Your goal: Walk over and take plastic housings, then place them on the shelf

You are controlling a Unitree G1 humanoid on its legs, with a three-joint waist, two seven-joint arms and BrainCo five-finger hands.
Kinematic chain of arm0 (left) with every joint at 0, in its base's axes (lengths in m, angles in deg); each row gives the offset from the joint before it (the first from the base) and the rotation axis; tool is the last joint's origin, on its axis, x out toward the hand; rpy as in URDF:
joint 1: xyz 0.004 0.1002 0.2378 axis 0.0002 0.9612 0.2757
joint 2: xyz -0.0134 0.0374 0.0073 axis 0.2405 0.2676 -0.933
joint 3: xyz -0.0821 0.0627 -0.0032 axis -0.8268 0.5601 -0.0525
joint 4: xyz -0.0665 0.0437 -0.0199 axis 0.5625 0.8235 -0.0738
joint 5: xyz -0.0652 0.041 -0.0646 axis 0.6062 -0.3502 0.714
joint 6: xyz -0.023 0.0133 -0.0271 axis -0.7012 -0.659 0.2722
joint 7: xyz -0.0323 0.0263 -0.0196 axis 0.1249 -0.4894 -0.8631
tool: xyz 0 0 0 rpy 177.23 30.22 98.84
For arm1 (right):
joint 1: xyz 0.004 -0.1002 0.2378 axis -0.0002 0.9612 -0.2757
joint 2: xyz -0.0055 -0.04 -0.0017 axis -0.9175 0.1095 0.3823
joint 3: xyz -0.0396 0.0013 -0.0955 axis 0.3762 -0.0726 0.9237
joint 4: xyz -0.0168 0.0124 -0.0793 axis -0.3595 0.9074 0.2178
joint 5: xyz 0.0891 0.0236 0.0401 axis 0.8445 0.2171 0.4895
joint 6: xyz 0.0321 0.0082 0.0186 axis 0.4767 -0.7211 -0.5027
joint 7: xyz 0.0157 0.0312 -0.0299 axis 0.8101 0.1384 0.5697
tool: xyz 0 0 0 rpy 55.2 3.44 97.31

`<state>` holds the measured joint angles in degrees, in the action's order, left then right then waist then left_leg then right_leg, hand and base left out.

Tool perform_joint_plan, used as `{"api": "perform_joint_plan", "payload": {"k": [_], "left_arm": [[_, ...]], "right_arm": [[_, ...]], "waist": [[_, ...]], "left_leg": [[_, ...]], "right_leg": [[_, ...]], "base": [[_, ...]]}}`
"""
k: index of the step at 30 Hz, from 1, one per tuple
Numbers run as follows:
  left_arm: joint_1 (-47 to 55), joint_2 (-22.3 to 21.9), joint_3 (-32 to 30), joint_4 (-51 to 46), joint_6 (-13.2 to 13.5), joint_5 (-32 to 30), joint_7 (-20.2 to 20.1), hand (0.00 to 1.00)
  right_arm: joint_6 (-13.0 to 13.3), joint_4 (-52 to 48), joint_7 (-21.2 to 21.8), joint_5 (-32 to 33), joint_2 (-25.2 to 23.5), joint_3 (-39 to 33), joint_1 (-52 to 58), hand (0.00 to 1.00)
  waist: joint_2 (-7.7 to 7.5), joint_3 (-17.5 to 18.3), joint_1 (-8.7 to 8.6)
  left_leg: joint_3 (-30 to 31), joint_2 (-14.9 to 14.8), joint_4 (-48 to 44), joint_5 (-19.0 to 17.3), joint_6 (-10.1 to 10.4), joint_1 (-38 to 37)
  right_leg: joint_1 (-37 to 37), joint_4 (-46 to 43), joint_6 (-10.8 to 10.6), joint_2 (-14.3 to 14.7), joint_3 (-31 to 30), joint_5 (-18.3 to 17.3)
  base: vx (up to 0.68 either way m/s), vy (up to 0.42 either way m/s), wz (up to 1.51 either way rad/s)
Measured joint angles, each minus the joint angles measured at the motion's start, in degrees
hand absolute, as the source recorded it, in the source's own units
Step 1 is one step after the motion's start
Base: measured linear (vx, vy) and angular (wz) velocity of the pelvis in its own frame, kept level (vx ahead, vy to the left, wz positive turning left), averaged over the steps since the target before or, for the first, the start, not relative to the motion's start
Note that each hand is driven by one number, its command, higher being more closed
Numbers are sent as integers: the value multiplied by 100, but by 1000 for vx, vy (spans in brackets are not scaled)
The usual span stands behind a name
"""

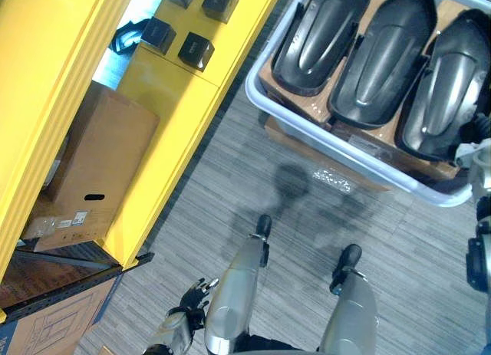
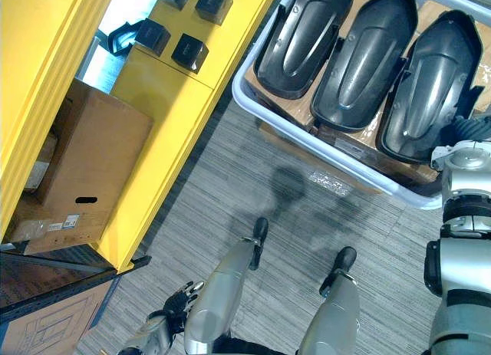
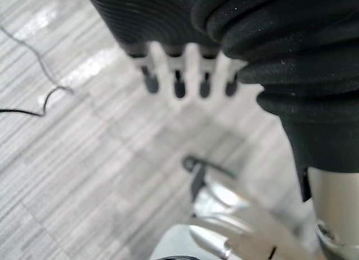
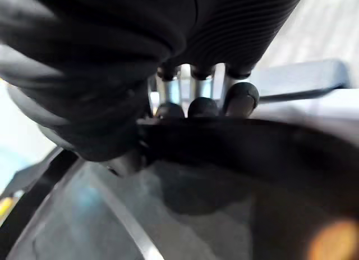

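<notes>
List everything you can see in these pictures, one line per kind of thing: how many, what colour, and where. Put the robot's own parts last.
plastic housings: three, black, side by side in the tray
tray: one, pale blue-white, on a cardboard box at upper right
yellow shelf: one, along the left
small boxes: four, black, on top of the yellow shelf
cardboard boxes: several, brown, inside the shelf's lower bay, at lower left, and in and under the tray
carpet floor: grey, between shelf and tray
left hand: lower left, hanging over the floor, open, holding nothing
right hand: at the rim of the rightmost housing
</notes>
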<state>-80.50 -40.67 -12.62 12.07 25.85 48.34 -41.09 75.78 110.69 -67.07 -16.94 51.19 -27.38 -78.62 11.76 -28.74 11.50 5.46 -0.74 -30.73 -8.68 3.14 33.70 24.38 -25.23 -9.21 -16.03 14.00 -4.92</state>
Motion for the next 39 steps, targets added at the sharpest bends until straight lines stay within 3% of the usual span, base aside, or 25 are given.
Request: {"api": "perform_joint_plan", "payload": {"k": [5,9,12,14,16,19,23,26,28,30,32,35,39], "left_arm": [[174,18,-174,-444,176,234,0,0],[211,45,-282,-1146,340,244,5,0],[252,71,-283,-2222,332,380,52,0],[250,209,-320,-3300,312,396,175,0],[154,320,-371,-3939,307,340,301,0],[-69,462,-393,-4585,179,166,486,0],[-658,545,-258,-4656,-8,313,469,0],[-1296,644,-53,-4624,-210,704,390,0],[-1789,616,162,-4597,-395,870,277,0],[-2014,608,354,-4548,-570,871,275,0],[-2283,558,608,-4396,-850,871,285,0],[-2395,419,720,-4234,-1086,898,295,0],[-2546,370,988,-4206,-1231,905,357,0]], "right_arm": [[-314,-968,-498,-439,-63,11,15,100],[-571,-1676,-670,-699,-228,5,62,100],[-761,-2404,-754,-789,-502,-131,380,100],[-872,-2987,-759,-927,-820,-320,825,100],[-886,-3367,-758,-1043,-991,-436,1102,100],[-904,-3804,-768,-1364,-1286,-464,1384,100],[-854,-4126,-885,-1700,-1805,-444,1585,100],[-477,-4306,-984,-2067,-2230,-361,1665,100],[-61,-4398,-1108,-2346,-2396,-145,1662,100],[168,-4466,-1152,-2504,-2536,29,1664,100],[590,-4630,-1241,-2667,-2754,336,1664,100],[996,-4786,-1251,-2739,-2951,673,1685,100],[1271,-4819,-1251,-2767,-3126,770,1893,100]], "waist": [[-27,-18,-59],[-173,-99,-160],[-450,-135,-303],[-786,-111,-429],[-969,-94,-486],[-1114,-20,-617],[-1261,291,-688],[-1404,518,-742],[-1469,630,-765],[-1471,818,-782],[-1476,1015,-848],[-1471,1090,-906],[-1477,1292,-915]], "left_leg": [[8,-77,22,4,11,-213],[-73,-176,137,-4,30,-491],[-144,-219,399,31,71,-845],[-185,-222,703,112,110,-1217],[-223,-241,931,170,140,-1474],[-290,-275,1227,199,176,-1930],[-428,-383,1518,236,236,-2247],[-494,-471,1740,300,317,-2426],[-581,-516,1935,377,356,-2611],[-614,-553,2013,404,396,-2630],[-648,-606,2142,465,421,-2707],[-742,-645,2302,515,443,-2959],[-743,-654,2486,639,437,-2983]], "right_leg": [[-266,132,9,104,20,6],[-511,285,40,185,0,47],[-803,475,47,221,-8,74],[-1091,645,55,225,-1,80],[-1293,804,71,256,-3,123],[-1713,1092,70,302,0,190],[-1946,1383,111,378,-12,311],[-2105,1649,155,485,-28,412],[-2264,1862,181,538,-49,487],[-2259,1954,204,581,-73,538],[-2275,2017,224,640,-122,571],[-2442,2111,245,689,-162,585],[-2432,2192,277,718,-153,607]], "base": [[12,-16,1],[-3,-13,-11],[23,-28,-11],[79,-54,-1],[100,-46,-5],[93,-27,-7],[89,-14,-15],[57,-31,-14],[22,-33,-12],[9,-24,-14],[14,-34,-12],[-20,-31,-12],[-36,-25,0]]}}
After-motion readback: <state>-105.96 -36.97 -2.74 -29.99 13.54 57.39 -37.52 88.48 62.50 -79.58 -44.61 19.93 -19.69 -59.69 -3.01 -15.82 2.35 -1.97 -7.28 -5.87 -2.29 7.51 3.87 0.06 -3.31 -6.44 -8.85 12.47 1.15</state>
